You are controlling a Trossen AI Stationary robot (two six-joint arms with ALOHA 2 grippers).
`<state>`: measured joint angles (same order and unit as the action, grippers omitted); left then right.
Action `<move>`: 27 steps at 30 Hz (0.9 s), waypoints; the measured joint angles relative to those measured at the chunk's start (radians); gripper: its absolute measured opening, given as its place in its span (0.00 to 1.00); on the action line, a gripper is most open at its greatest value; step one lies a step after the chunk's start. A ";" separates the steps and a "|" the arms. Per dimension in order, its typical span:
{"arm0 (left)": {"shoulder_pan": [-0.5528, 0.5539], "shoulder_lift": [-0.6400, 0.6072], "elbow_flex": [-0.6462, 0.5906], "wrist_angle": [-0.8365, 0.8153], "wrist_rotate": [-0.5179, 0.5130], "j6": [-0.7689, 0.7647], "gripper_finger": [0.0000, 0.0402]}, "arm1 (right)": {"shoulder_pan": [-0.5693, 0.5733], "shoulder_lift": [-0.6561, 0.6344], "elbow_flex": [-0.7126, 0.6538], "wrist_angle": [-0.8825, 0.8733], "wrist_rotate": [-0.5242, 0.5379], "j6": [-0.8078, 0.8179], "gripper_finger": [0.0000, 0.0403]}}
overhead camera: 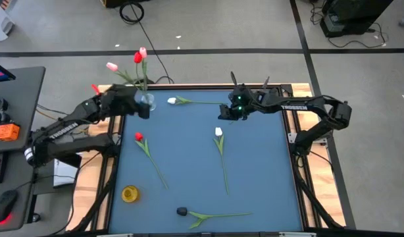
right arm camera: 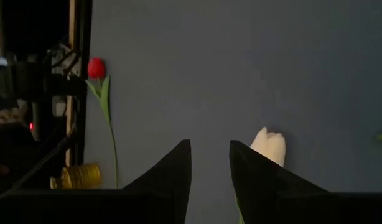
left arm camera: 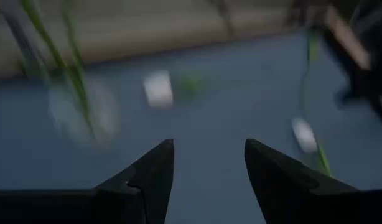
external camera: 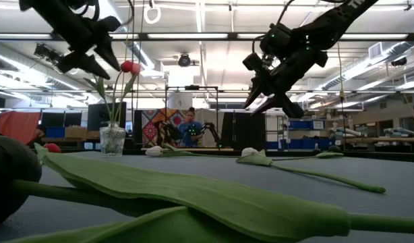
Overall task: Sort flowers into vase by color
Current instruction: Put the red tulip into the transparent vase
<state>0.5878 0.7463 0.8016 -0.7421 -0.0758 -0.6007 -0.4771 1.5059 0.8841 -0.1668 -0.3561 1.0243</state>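
Note:
A clear glass vase [overhead camera: 147,100] stands at the table's far left and holds red and pink tulips [overhead camera: 137,57]. My left gripper [overhead camera: 143,109] hovers open just beside it, on the near side, touching nothing. On the blue mat lie a white tulip [overhead camera: 172,101] by the far edge, a second white tulip [overhead camera: 218,131] at the centre, a red tulip [overhead camera: 138,136] on the left, and a dark-headed tulip [overhead camera: 181,211] at the near edge. My right gripper [overhead camera: 224,116] hangs open above the central white tulip's head [right arm camera: 269,146].
A small yellow vase [overhead camera: 130,193] stands near the table's near left corner. Wooden rails and the arms' bases frame the mat's left and right sides. In the low view the dark tulip's leaf [external camera: 193,196] fills the foreground. A person sits far behind the table.

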 joint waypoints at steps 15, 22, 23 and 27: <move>-0.472 0.086 -0.004 -0.401 0.009 -0.875 0.38 | 0.087 -0.027 0.000 -0.039 -0.031 0.109 0.29; -0.612 0.142 -0.041 -0.200 -0.015 -0.996 0.38 | 0.220 -0.042 0.000 -0.142 -0.131 -0.046 0.29; -0.620 0.156 -0.041 -0.195 -0.015 -1.004 0.38 | 0.247 -0.045 0.000 -0.158 -0.109 -0.057 0.29; -0.649 0.205 -0.042 -0.196 -0.013 -1.050 0.38 | 0.342 -0.046 0.000 -0.148 0.040 -0.051 0.29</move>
<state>-0.0613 0.9517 0.7597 -0.9385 -0.0889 -1.6508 -0.1354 1.4601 0.8841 -0.3149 -0.3157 0.9731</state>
